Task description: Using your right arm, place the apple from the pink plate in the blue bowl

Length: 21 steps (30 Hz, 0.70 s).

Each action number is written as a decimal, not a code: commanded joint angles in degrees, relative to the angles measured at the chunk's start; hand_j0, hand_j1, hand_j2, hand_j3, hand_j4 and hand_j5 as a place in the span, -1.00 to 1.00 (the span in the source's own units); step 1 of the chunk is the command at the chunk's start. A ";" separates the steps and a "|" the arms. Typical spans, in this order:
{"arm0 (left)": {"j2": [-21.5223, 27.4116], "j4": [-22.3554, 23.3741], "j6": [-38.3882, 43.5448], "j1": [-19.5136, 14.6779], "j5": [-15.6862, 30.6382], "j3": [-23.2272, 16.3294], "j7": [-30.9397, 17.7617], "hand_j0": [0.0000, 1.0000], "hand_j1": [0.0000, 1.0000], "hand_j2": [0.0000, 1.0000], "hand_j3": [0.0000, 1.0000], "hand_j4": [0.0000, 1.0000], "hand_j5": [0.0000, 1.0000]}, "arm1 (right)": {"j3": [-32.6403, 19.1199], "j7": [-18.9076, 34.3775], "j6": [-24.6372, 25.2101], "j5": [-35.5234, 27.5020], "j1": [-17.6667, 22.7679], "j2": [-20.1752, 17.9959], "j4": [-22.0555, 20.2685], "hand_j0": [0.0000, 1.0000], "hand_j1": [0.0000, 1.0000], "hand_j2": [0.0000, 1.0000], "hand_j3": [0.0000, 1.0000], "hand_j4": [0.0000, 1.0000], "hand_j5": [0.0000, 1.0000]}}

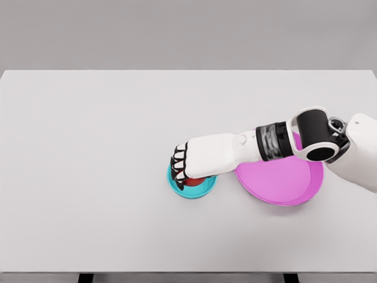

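Observation:
My right hand (184, 171) reaches in from the right and hovers over the blue bowl (200, 191). Its fingers curl around the red apple (193, 181), which shows only as a small red patch beneath the palm, inside the bowl's rim. Whether the apple rests on the bowl's bottom I cannot tell. The pink plate (283, 180) lies just right of the bowl, under my forearm, with nothing visible on it. The left arm is out of view.
The white table (118, 147) stretches wide to the left and toward the back. Its front edge (188, 272) runs along the bottom of the picture.

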 commanded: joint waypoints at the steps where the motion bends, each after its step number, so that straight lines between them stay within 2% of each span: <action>1: 0.00 0.00 0.00 0.00 -0.01 0.00 -0.01 1.00 1.00 1.00 1.00 1.00 1.00 | 0.06 0.00 0.18 -0.31 0.00 -0.12 -0.01 1.00 1.00 1.00 1.00 1.00 1.00; 14: 0.00 0.00 -0.09 0.00 -0.01 0.00 -0.01 1.00 1.00 1.00 1.00 1.00 1.00 | -1.00 0.00 0.18 -0.40 -0.44 -1.00 -0.09 1.00 1.00 1.00 1.00 1.00 1.00; 15: 0.00 0.00 0.00 0.00 -0.01 0.00 -0.01 1.00 1.00 1.00 1.00 1.00 1.00 | -3.89 0.00 0.18 -0.58 -0.62 -3.28 -0.09 1.00 1.00 1.00 1.00 1.00 1.00; 17: 0.00 0.00 0.00 0.00 -0.01 0.00 -0.01 1.00 1.00 1.00 1.00 1.00 1.00 | -14.86 0.00 0.18 -1.62 2.27 -10.03 -0.09 1.00 1.00 1.00 1.00 1.00 1.00; 18: 0.00 0.00 0.00 0.00 -0.01 0.00 -0.01 1.00 1.00 1.00 1.00 1.00 1.00 | -21.27 0.02 0.18 -3.47 6.65 -13.03 0.08 1.00 1.00 1.00 1.00 1.00 1.00; 21: 0.00 0.00 0.00 0.00 -0.01 0.00 -0.01 1.00 1.00 1.00 1.00 1.00 1.00 | -36.41 0.02 0.18 -4.00 18.19 -17.26 0.61 1.00 1.00 1.00 1.00 1.00 1.00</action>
